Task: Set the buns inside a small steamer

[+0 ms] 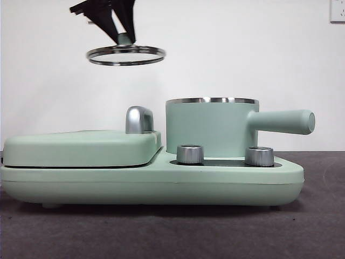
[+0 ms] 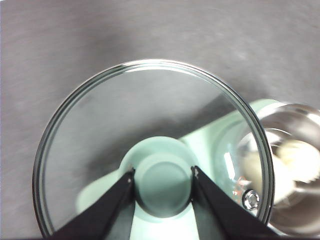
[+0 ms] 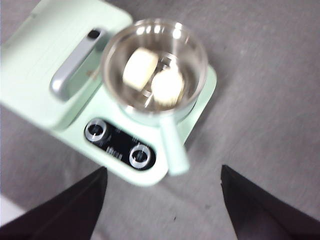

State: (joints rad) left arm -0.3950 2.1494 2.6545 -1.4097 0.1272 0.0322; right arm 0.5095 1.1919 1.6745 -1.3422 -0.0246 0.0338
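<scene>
The small steamer (image 1: 210, 127) stands uncovered on the right half of the mint-green appliance, its long handle (image 1: 283, 121) pointing right. Seen from the right wrist, two cream-white buns (image 3: 141, 68) (image 3: 167, 86) lie side by side inside the steamer (image 3: 116, 60). My left gripper (image 1: 125, 38) hangs high at the upper left, shut on the green knob (image 2: 162, 177) of the glass lid (image 2: 90, 125), which is off the pot and held level. The right gripper (image 3: 162, 200) hovers high above the appliance, open and empty.
The flat mint-green griddle lid (image 1: 81, 147) with its steel handle (image 1: 139, 120) lies closed on the left half of the appliance. Two steel dials (image 1: 190, 154) (image 1: 259, 156) face the front. Grey tabletop (image 1: 172, 232) surrounds the base; a white wall stands behind.
</scene>
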